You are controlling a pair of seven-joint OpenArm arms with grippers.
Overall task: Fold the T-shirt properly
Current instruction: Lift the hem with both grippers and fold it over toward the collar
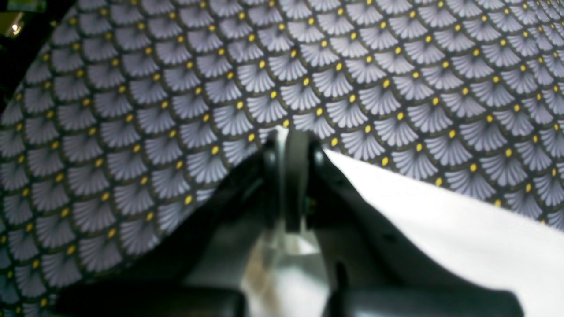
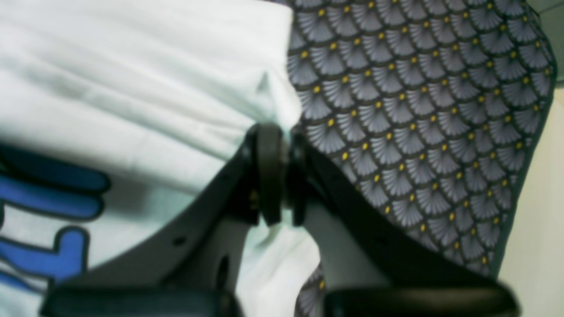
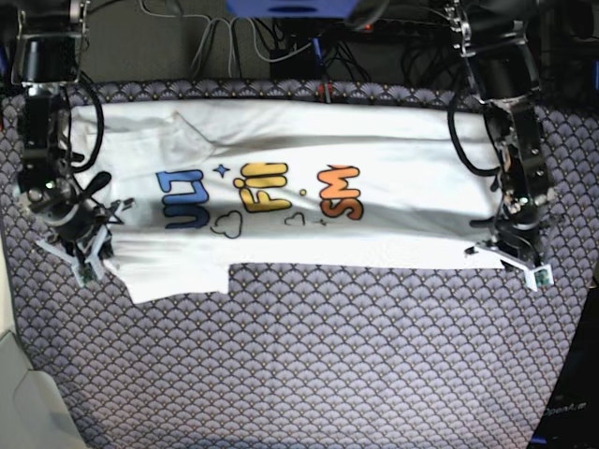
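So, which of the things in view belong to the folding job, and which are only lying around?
Part of the job:
- white printed cotton T-shirt
- left gripper, shut on its edge
- right gripper, shut on its edge

Only around:
- grey fan-patterned tablecloth
- dark cables behind the table

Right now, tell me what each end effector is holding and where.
Both are shut on the T-shirt: the left end effector pinches its edge at one end, the right end effector its edge at the other end.
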